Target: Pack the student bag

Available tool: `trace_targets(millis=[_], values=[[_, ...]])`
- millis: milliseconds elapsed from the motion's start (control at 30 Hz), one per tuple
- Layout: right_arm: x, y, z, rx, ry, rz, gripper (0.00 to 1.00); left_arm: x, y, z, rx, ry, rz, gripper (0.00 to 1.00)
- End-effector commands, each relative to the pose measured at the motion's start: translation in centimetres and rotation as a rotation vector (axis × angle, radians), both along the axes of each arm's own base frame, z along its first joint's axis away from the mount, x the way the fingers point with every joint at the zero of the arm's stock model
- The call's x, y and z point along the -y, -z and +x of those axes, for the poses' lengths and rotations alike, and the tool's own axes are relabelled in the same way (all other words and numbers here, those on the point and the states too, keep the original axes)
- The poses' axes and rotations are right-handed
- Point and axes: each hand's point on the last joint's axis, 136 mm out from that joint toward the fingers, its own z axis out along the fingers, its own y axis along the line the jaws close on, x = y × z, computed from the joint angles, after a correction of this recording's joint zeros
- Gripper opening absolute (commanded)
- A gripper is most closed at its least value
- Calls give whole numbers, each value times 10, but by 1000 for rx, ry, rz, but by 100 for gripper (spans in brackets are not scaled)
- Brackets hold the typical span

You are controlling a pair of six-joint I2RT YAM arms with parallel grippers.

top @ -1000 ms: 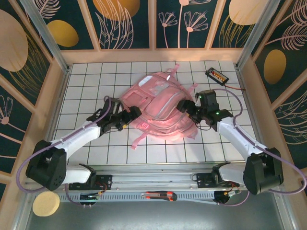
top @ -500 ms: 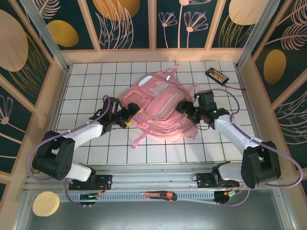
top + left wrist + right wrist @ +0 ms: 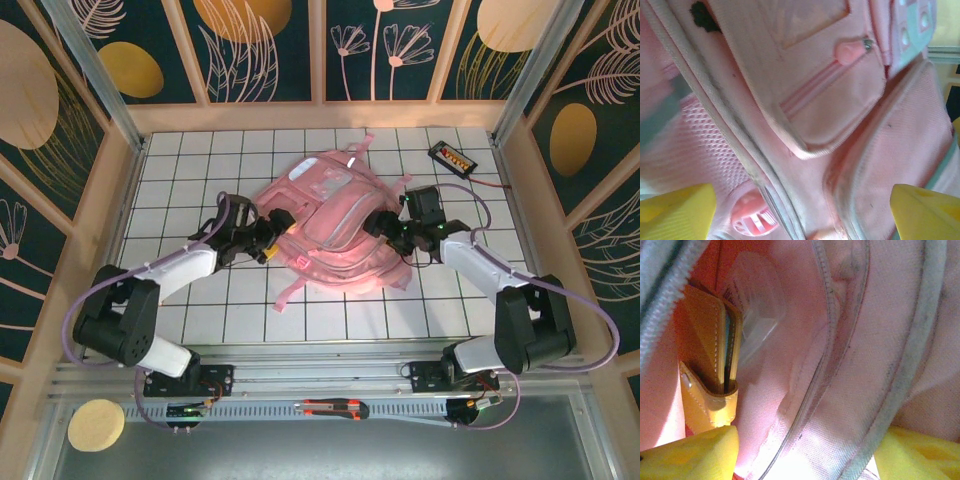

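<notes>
Left end effector [image 3: 272, 240], right end effector [image 3: 378, 226] spread; student bag [image 3: 335, 225] axis far-left to near-right.

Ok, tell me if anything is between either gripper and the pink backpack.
Nothing visible stands in the way. The left gripper is at the student bag's left edge and the right gripper at its right side; each wrist view has pink fabric directly ahead of the yellow fingertips.

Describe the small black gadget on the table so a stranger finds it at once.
On the white gridded table, look to the far right corner, beyond the pink student bag. There lies a flat black box with a row of orange dots and a red wire trailing off. Unlike the big soft bag, it is small, dark and hard-edged.
</notes>
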Motion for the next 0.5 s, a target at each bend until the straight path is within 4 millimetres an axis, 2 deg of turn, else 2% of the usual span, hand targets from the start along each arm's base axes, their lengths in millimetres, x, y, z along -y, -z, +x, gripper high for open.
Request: trace_targets(millis=[0,100,200,300,467], values=[[-4,-15,17,70,-13,16,71,-8,-29,-19,-4,16,5,92],[-4,-13,18,66,-8,21,71,-12,-46,-24,23,-10,-18,93],[-3,-13,16,67,-8,16,71,-8,-52,-17,43,-16,-49,93],[-1,-12,14,62,-9,8,71,-1,-49,-4,59,-19,-77,93],[6,-23,12,86,15,-15,72,10,-28,13,45,0,-88,91]])
